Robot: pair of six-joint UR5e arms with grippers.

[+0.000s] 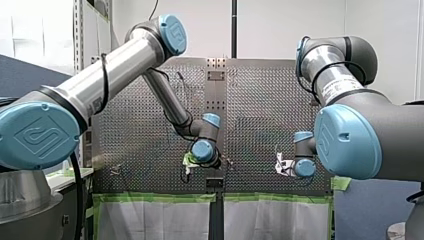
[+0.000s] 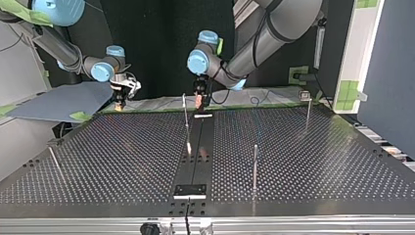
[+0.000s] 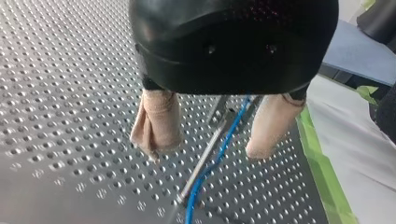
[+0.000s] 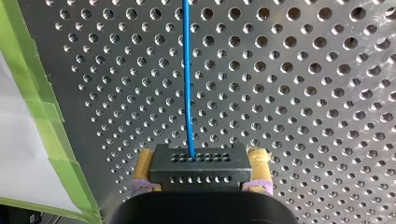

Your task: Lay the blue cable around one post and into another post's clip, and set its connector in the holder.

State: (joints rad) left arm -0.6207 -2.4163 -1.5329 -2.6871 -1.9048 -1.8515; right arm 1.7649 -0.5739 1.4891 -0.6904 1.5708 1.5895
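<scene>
**Perforated table: connector clamped, cable running beside a post**

Perforated metal table [image 2: 122, 147] fills the lower part of the top view, and green tape [image 4: 44, 116] runs along one edge of it. The robot's left arm [image 2: 264, 39] comes into that view at the upper right and reaches to the upper middle. The right arm [image 2: 58, 46] comes in at the upper left. In the front view the left arm is at the left and the right arm at the right.

The left gripper [image 3: 201, 153] has a black body and beige pads [image 3: 156, 123]. Its fingers are spread apart and hold nothing. Between them stands a thin metal post [image 3: 203, 161], with the blue cable [image 3: 228, 137] just beside it and closing in on it near the foot. Whether the two touch cannot be told.

The right gripper [image 4: 201, 158] is clamped on a black connector [image 4: 198, 172], with a yellowish pad pressed against each flank. The blue cable leaves the connector's hole-dotted face and runs straight ahead of the gripper over the table.

The top view shows a second post [image 2: 255, 166] at the lower right of centre. A third post [image 2: 307, 112] at the upper right carries a small clip [image 2: 304, 94].
</scene>
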